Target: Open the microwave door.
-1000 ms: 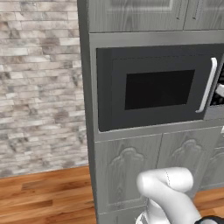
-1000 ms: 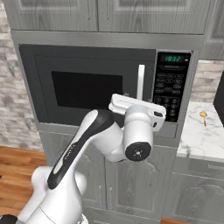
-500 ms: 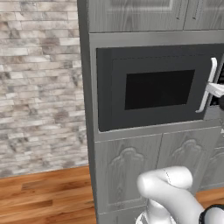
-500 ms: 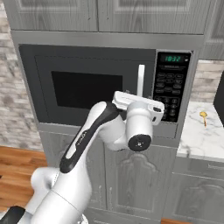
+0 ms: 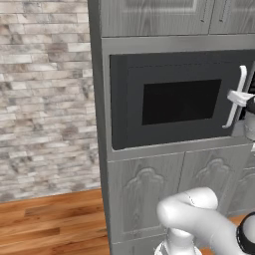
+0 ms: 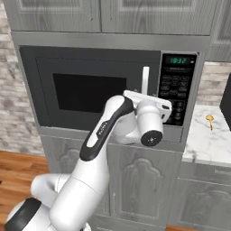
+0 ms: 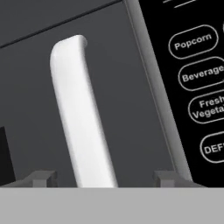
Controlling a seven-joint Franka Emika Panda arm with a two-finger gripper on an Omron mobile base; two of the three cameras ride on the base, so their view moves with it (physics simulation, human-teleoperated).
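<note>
The microwave door (image 5: 169, 104) is a dark charcoal panel with a black window, lying flush with its frame. Its white vertical bar handle (image 5: 235, 97) runs down the door's right side. In the right base view my hand covers the lower part of the handle (image 6: 145, 80). In the hand view the handle (image 7: 81, 118) rises close up between my two fingertips (image 7: 41, 177). My gripper (image 7: 105, 179) is open and straddles the bar, with a gap on each side.
A black control panel (image 6: 178, 94) with buttons and a green clock sits right of the door. Grey carved cabinet doors (image 5: 144, 199) lie below and above. A marble counter (image 6: 207, 140) extends right, a brick wall (image 5: 45, 99) left.
My hand has moved forward to the handle and now shows at the right edge of the left base view. The door has not moved.
</note>
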